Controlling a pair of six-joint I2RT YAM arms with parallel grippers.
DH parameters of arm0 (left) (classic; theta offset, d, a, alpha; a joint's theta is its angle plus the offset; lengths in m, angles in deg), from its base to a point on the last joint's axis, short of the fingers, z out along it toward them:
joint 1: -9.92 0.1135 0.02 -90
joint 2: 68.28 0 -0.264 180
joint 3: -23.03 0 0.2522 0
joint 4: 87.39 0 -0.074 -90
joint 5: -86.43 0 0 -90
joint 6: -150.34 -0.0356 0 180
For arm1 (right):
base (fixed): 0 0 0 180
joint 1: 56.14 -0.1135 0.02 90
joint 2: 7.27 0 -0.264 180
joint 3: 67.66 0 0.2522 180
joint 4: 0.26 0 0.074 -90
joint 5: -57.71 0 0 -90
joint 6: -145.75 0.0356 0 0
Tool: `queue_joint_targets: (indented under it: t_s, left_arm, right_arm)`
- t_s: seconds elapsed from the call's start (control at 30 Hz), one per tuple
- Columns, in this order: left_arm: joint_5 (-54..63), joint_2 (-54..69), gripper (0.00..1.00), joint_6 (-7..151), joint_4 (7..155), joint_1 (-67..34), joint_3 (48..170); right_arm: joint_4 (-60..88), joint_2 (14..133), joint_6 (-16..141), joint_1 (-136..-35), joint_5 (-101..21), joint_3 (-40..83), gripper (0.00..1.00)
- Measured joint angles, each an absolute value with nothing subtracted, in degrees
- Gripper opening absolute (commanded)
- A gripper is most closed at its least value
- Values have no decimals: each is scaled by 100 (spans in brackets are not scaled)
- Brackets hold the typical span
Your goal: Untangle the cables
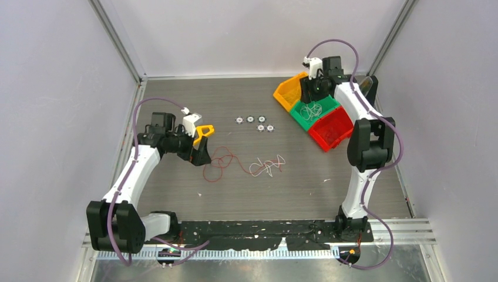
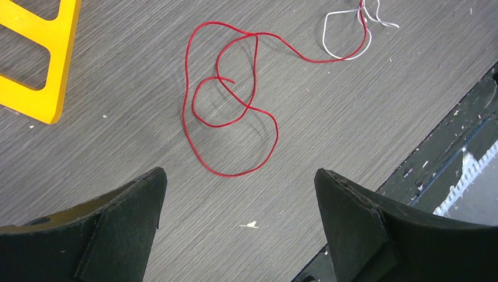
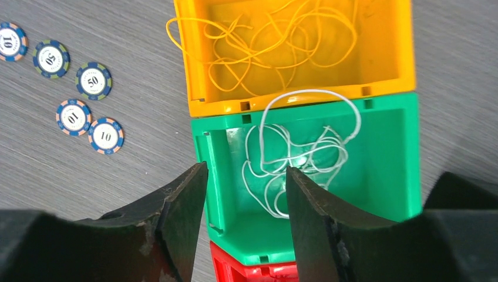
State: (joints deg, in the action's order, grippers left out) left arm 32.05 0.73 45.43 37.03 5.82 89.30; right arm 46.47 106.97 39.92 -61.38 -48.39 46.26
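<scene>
Left gripper (image 2: 239, 171), its black wedge-shaped jaws spread wide, hangs over a thin red cable (image 2: 184, 108) lying in loose loops on the grey wood-grain table (image 1: 176, 100). Far right, the right gripper (image 3: 246, 167), jaws half-narrowed and holding nothing, hovers above the white cable (image 3: 260, 126) tangled in a glossy green plastic bin (image 3: 411, 153).

A red cable (image 2: 249, 107) lies looped on the tabletop (image 2: 352, 117), tangled with a white cable (image 1: 264, 167). Another white bundle (image 3: 305, 155) fills the green bin (image 3: 405, 153), and a yellow bundle (image 3: 258, 56) the yellow bin (image 3: 387, 53).
</scene>
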Motion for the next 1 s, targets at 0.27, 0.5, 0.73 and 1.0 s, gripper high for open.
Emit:
queue_joint_targets:
  t_s: [0.27, 0.5, 0.73, 1.0]
  left_arm:
    - [3205, 176, 100, 4562, 3699, 582, 9027]
    - [3203, 289, 100, 4643, 3699, 582, 9127]
    - [3201, 292, 99, 4643, 3694, 585, 9145]
    - [3203, 333, 100, 4674, 3696, 582, 9156]
  right_arm:
    - [4667, 11243, 3826, -6153, -4821, 4825, 49]
    - [4647, 11494, 3585, -6120, -4795, 5094, 44]
    - [4667, 11663, 3347, -6009, -4824, 5111, 21]
    - [5028, 11685, 3010, -5725, -5116, 5126, 5]
